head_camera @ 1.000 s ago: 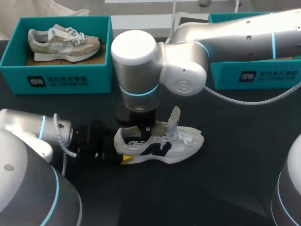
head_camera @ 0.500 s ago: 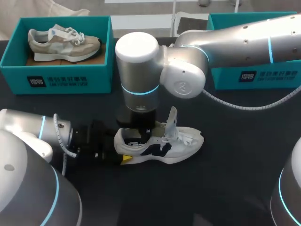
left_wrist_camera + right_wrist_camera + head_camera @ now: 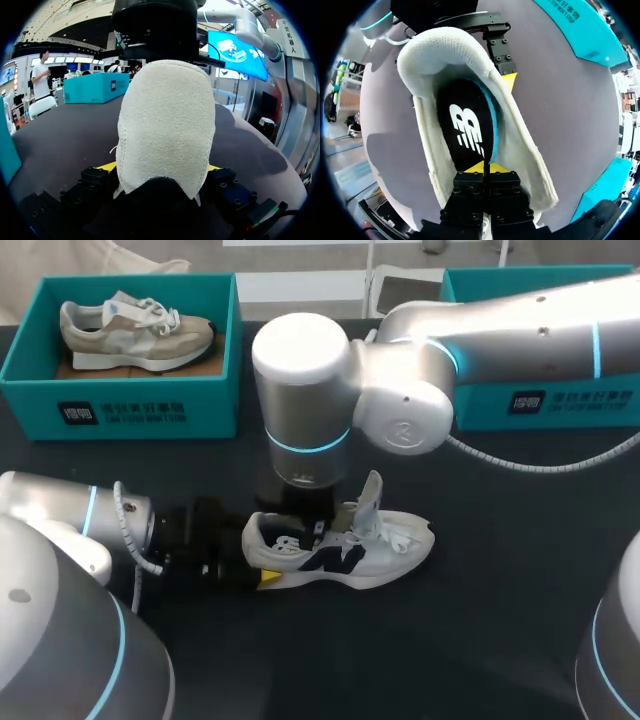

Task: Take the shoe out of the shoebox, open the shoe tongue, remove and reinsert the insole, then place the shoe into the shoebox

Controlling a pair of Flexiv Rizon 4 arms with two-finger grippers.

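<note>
A white shoe (image 3: pixel 345 552) with dark side markings lies on its sole mid-table, tongue (image 3: pixel 370 495) pulled upright. My left gripper (image 3: pixel 262 565) holds the heel from both sides; in the left wrist view the heel (image 3: pixel 165 125) fills the gap of the gripper (image 3: pixel 160 167), a yellow tip showing at each side. My right arm comes in over the table, its gripper (image 3: pixel 305 525) pointing down into the shoe's opening. In the right wrist view the right gripper (image 3: pixel 484 169) is shut on the edge of the black insole (image 3: pixel 466 127), which stands slightly raised inside the shoe.
A teal shoebox (image 3: pixel 120 410) at the back left holds a beige shoe (image 3: pixel 135 325). A second teal shoebox (image 3: pixel 560 400) stands at the back right, partly behind my right arm. Dark tabletop lies in front of and right of the white shoe.
My right gripper has closed on the insole inside the shoe, and its wrist has shifted slightly right. The left arm and the shoe have stayed put.
</note>
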